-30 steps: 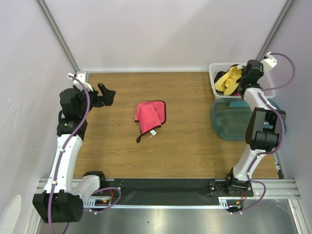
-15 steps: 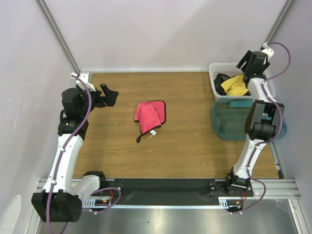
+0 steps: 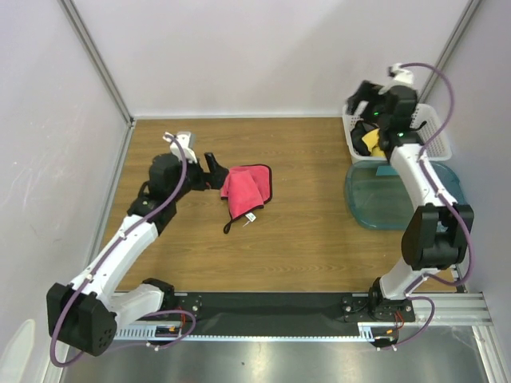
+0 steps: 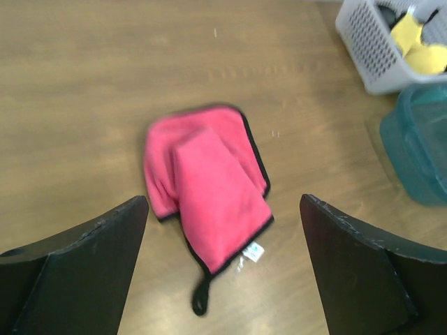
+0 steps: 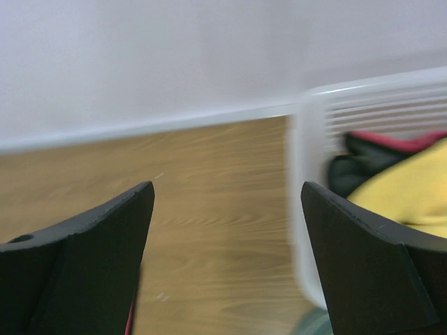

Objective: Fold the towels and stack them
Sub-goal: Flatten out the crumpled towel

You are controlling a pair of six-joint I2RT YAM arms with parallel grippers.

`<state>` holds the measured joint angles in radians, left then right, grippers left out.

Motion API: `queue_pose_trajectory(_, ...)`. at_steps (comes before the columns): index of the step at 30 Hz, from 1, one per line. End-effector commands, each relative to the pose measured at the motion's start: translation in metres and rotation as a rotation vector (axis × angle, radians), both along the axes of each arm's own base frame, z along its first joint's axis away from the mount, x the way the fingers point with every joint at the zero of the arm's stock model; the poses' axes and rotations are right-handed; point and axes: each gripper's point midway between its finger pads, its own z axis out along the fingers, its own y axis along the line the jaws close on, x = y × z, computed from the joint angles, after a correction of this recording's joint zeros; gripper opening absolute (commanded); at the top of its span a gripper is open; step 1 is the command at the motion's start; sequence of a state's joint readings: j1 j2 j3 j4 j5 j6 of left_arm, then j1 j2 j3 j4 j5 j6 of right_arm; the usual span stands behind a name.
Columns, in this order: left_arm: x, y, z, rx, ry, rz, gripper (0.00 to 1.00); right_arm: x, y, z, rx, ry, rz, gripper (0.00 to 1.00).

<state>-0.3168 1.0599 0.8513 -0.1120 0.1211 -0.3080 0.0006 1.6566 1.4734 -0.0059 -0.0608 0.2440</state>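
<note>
Left gripper (image 4: pixel 223 201) and right gripper (image 5: pixel 227 187) both spread wide, empty. Wood table (image 3: pixel 303 231), pale walls (image 3: pixel 239 56), pink towel (image 3: pixel 243 187) mid-table, basket (image 4: pixel 367 52) and tub (image 3: pixel 371 203) far right.

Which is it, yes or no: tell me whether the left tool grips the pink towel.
No: the left tool is open, and the pink towel lies on the table, clear of both fingers.

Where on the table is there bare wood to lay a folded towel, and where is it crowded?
Bare wood: between the pink towel and the teal tub, and along the near edge. Crowded: the far right corner, with white basket and tub, and the towel's left side, where the left pincer hangs.
</note>
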Motion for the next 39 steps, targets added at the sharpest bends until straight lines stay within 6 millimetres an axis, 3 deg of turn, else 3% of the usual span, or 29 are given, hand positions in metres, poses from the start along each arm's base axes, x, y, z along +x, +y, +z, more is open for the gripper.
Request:
queue_pose_trajectory(1, -0.005, -0.012, -0.021, -0.094, 0.052, 0.059, 0.96, -0.022, 0.068, -0.01, 0.019, -0.014, 0.205, 0.92)
queue_pose_trajectory(4, -0.014, -0.021, -0.05, -0.109, 0.116, 0.061, 0.91, -0.04, 0.117, -0.019, 0.096, -0.007, 0.354, 0.92)
queue_pose_trajectory(6, -0.015, -0.025, -0.059, -0.119, 0.127, 0.06, 0.9, -0.05, 0.135, -0.036, 0.112, 0.038, 0.408, 0.91)
queue_pose_trajectory(7, -0.021, -0.029, -0.074, -0.101, 0.155, 0.05, 0.89, -0.056, 0.149, -0.043, 0.108, 0.056, 0.432, 0.91)
queue_pose_trajectory(11, -0.031, -0.042, -0.101, -0.041, 0.17, -0.01, 0.84, -0.069, 0.165, -0.062, 0.1, 0.101, 0.466, 0.91)
queue_pose_trajectory(21, -0.03, -0.042, -0.171, 0.169, 0.303, 0.067, 0.76, -0.087, 0.156, -0.099, 0.071, 0.192, 0.416, 0.9)
queue_pose_trajectory(29, -0.042, -0.05, -0.195, 0.256, 0.335, 0.045, 0.68, -0.093, 0.15, -0.114, 0.061, 0.22, 0.393, 0.9)
queue_pose_trajectory(36, -0.046, -0.044, -0.21, 0.317, 0.367, 0.062, 0.44, -0.095, 0.154, -0.122, 0.08, 0.234, 0.4, 0.9)
queue_pose_trajectory(39, -0.041, -0.04, -0.208, 0.351, 0.356, 0.077, 0.24, -0.098, 0.166, -0.123, 0.083, 0.233, 0.439, 0.89)
